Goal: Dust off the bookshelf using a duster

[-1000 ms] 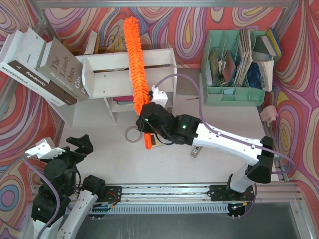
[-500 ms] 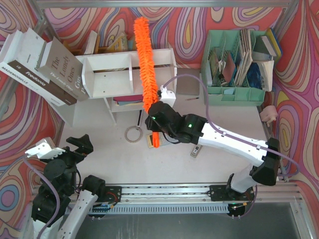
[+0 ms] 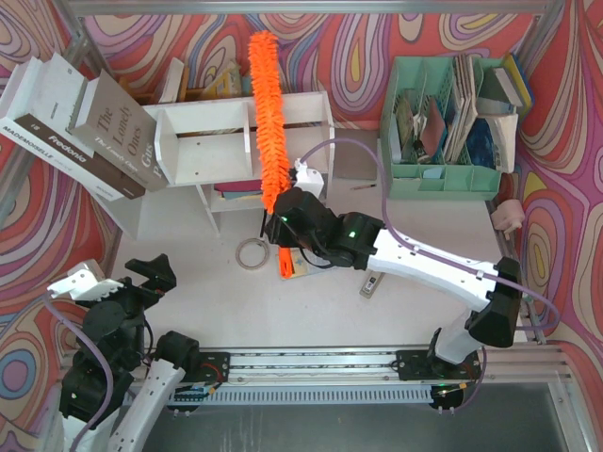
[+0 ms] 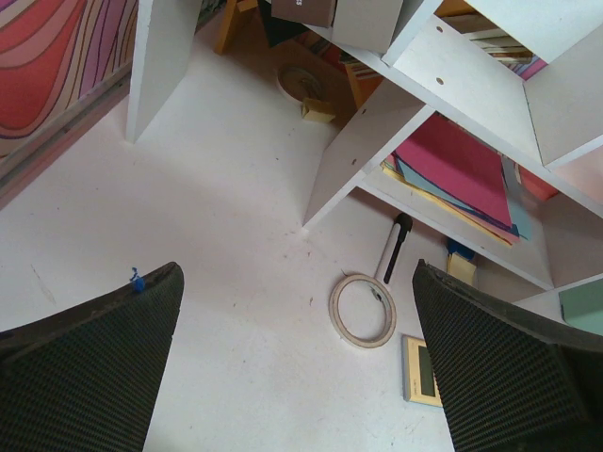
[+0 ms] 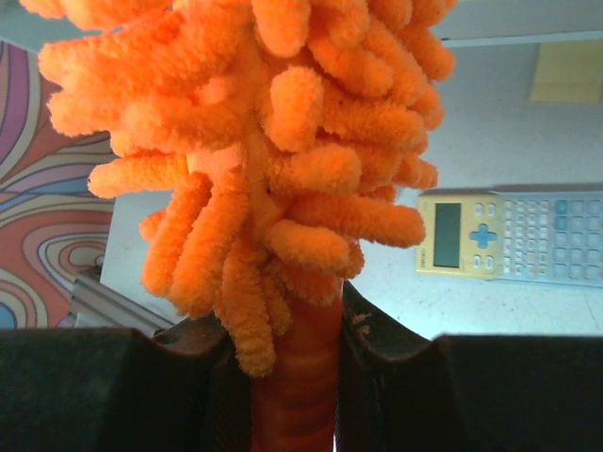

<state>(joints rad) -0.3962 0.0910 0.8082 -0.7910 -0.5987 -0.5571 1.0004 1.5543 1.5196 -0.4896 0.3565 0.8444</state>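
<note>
My right gripper [image 3: 284, 234] is clamped on the duster [image 3: 267, 104], on the thin handle just below the fluffy part. In the right wrist view the two fingers [image 5: 377, 339] press the orange handle from both sides. The end of the handle sticks out below the gripper, toward me.

From above, the fluffy head goes away from the gripper and crosses the top board of the bookshelf [image 3: 198, 118] near its right-middle divider. Its tip passes over the back edge toward the patterned wall. I cannot tell if the fluff touches the board.

My left gripper [image 4: 297, 273] is spread wide and hangs over the table at the near left corner, well apart from the bookshelf. Between its fingers I see a tape ring [image 4: 363, 311] lying on the table, and a calculator [image 4: 421, 370] just beside it.
</note>
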